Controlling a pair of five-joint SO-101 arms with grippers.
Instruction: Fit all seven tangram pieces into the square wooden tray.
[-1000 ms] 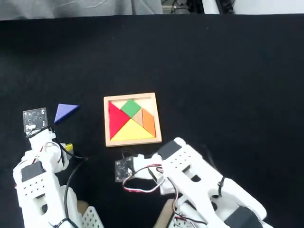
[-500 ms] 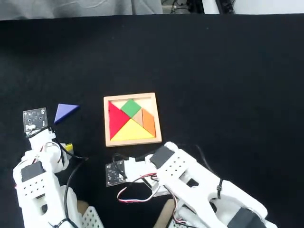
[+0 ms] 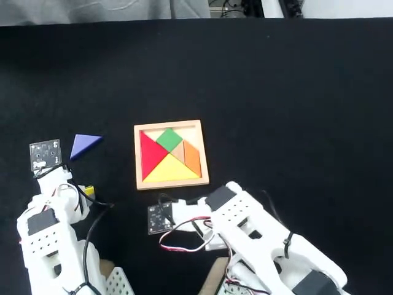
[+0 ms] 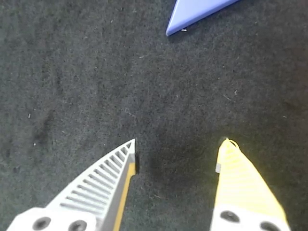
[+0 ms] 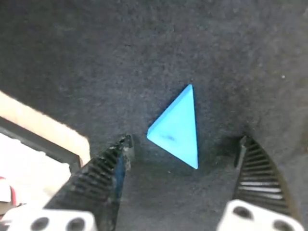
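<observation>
**Handling**

1. The square wooden tray (image 3: pixel 167 124) is the reference. It holds a red triangle (image 3: pixel 150 157), a yellow triangle (image 3: pixel 169 170), a green square (image 3: pixel 169 139) and an orange piece (image 3: pixel 193 158). It cannot be told whether the pale patches between them are bare floor or a wood-coloured piece.
2. The purple triangle (image 3: pixel 83 145) lies flat on the black cloth, well to the left of the tray and level with its far half. Expect a light, rigid, thin plate with smooth painted faces. Grip it across two opposite edges near the middle, because a grip near a tip is likely to make it pivot or slide out.
3. The light blue triangle (image 5: pixel 178 127) is the smaller piece and lies flat on the cloth. Judging by where the right arm sits, it is just off the tray's near edge. It should handle like the purple one, but it is low, so the fingertips must reach the cloth to catch its edges.

**Arm pose**

1. The right arm (image 3: pixel 245 233) is folded low beside the tray's near edge. The right gripper (image 5: pixel 186 138) is spread wide, with one jaw on each side of the light blue triangle and neither touching it.
2. The left arm (image 3: pixel 49 215) stands well left of the tray. The left gripper (image 4: pixel 178 142) is also spread wide and empty, pointing at the cloth short of the purple triangle.
</observation>
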